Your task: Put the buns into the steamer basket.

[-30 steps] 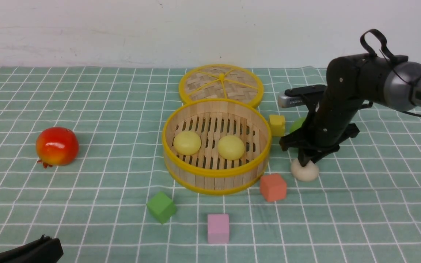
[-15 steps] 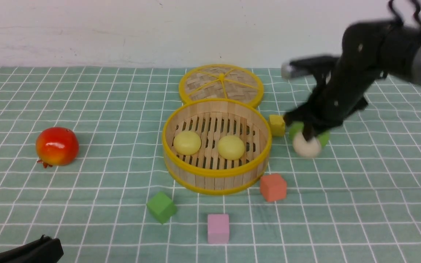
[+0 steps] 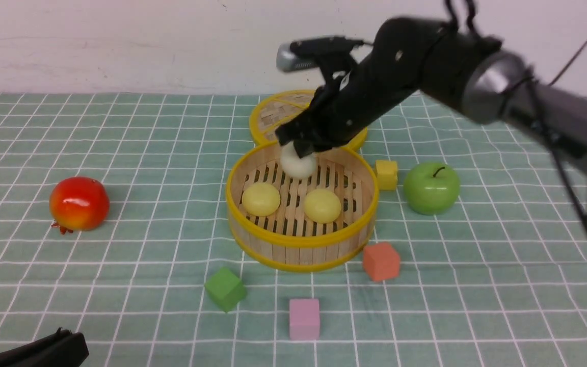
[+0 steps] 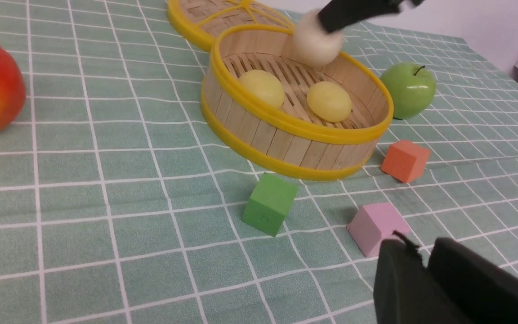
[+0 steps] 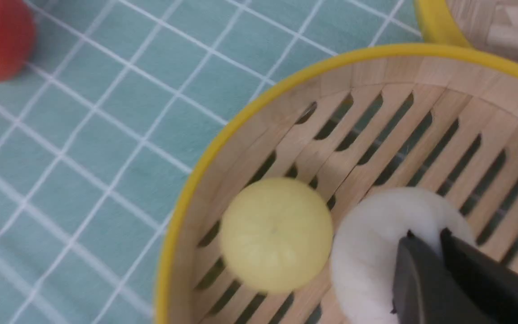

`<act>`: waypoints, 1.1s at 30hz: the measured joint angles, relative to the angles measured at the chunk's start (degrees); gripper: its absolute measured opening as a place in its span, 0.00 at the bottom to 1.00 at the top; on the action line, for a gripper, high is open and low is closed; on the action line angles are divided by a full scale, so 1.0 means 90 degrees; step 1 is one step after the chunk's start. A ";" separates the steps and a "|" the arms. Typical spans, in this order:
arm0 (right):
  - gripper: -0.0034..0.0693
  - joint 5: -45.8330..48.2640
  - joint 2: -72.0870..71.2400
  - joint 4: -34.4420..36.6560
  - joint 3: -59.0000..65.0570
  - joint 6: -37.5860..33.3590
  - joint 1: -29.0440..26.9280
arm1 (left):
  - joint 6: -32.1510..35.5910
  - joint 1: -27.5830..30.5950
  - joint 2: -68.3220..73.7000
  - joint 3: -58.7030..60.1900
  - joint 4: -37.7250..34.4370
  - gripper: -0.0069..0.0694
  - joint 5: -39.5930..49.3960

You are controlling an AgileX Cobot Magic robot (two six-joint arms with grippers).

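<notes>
The steamer basket (image 3: 301, 239) stands mid-table with two pale yellow buns (image 3: 261, 199) (image 3: 322, 205) on its slatted floor. My right gripper (image 3: 301, 150) is shut on the off-white bun (image 3: 298, 164), pinching its top. It holds the bun just above the floor in the far part of the basket. In the right wrist view the fingertips (image 5: 425, 234) dig into this bun (image 5: 376, 252) beside a yellow bun (image 5: 276, 234). My left gripper (image 4: 423, 254) sits low at the near left corner, fingers slightly apart, holding nothing.
The flat woven lid (image 3: 273, 120) lies behind the basket, partly hidden by my right arm. A green apple (image 3: 431, 187) and yellow cube (image 3: 387, 174) sit to its right. An orange cube (image 3: 381, 261), green cube (image 3: 225, 289) and pink cube (image 3: 304, 318) lie in front. A red fruit (image 3: 79, 204) is far left.
My right gripper lifted the off-white bun off the cloth right of the basket and carried it up and left, over the basket. The apple came into view. The left arm stayed still.
</notes>
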 joint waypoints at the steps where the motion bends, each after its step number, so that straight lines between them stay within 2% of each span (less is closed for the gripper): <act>1: 0.08 -0.0121 0.0091 -0.0019 -0.0005 0.0000 0.0000 | 0.0000 0.0000 0.0000 0.0000 0.0000 0.21 0.0000; 8: 0.17 -0.0687 0.0504 -0.0045 -0.0016 0.0000 -0.0011 | 0.0000 0.0000 0.0000 0.0000 0.0000 0.21 0.0000; 9: 0.21 -0.0716 0.0546 -0.0051 -0.0016 0.0000 -0.0011 | 0.0000 0.0000 0.0000 0.0000 0.0000 0.22 0.0000; 10: 0.29 -0.0795 0.0587 -0.0070 -0.0042 0.0000 -0.0011 | 0.0000 0.0000 0.0000 0.0000 0.0000 0.22 0.0000; 11: 0.31 -0.0795 0.0601 -0.0085 -0.0043 0.0000 -0.0011 | 0.0000 0.0000 0.0000 0.0000 0.0000 0.22 0.0000; 14: 0.56 -0.0819 0.0606 -0.0269 -0.0047 0.0000 -0.0011 | 0.0000 0.0000 0.0000 0.0000 -0.0004 0.22 0.0000; 15: 0.57 -0.0819 0.0604 -0.0269 -0.0047 0.0000 -0.0011 | 0.0000 0.0000 0.0000 0.0000 -0.0004 0.22 0.0000; 16: 0.66 -0.0760 0.0558 -0.0314 -0.0047 0.0000 -0.0011 | 0.0000 0.0000 0.0000 0.0000 -0.0004 0.22 0.0000; 18: 0.74 -0.0612 0.0405 -0.0335 -0.0047 0.0000 -0.0011 | 0.0000 0.0000 0.0000 0.0000 -0.0004 0.23 0.0000; 21: 0.80 -0.0124 -0.0086 -0.0495 -0.0047 0.0000 -0.0011 | 0.0000 0.0000 0.0000 0.0000 -0.0004 0.23 0.0000; 23: 0.81 0.0150 -0.0394 -0.0597 -0.0047 0.0000 -0.0011 | 0.0000 0.0000 0.0000 0.0000 -0.0004 0.23 0.0000; 26: 0.77 0.1243 -0.1211 -0.0962 -0.0055 0.0000 -0.0011 | 0.0000 0.0000 0.0000 0.0000 -0.0004 0.24 0.0000; 27: 0.70 0.2127 -0.1853 -0.1170 -0.0063 0.0017 -0.0011 | 0.0000 0.0000 0.0000 0.0000 -0.0004 0.24 0.0000; 28: 0.65 0.2546 -0.2144 -0.1262 -0.0066 0.0057 -0.0011 | 0.0000 0.0000 0.0000 0.0000 -0.0004 0.24 0.0000; 29: 0.63 0.2608 -0.2144 -0.1279 -0.0066 0.0068 -0.0011 | 0.0000 0.0000 0.0000 0.0000 -0.0004 0.24 0.0000; 31: 0.46 0.2969 -0.2845 -0.1401 0.0123 0.0243 -0.0011 | 0.0000 0.0000 0.0000 0.0000 -0.0004 0.24 0.0006; 32: 0.43 0.2979 -0.2952 -0.1410 0.0153 0.0259 -0.0011 | 0.0000 0.0000 0.0000 0.0000 -0.0004 0.24 0.0006; 33: 0.31 0.3034 -0.3310 -0.1443 0.0408 0.0356 -0.0011 | 0.0000 0.0000 -0.0006 0.0000 -0.0004 0.24 0.0006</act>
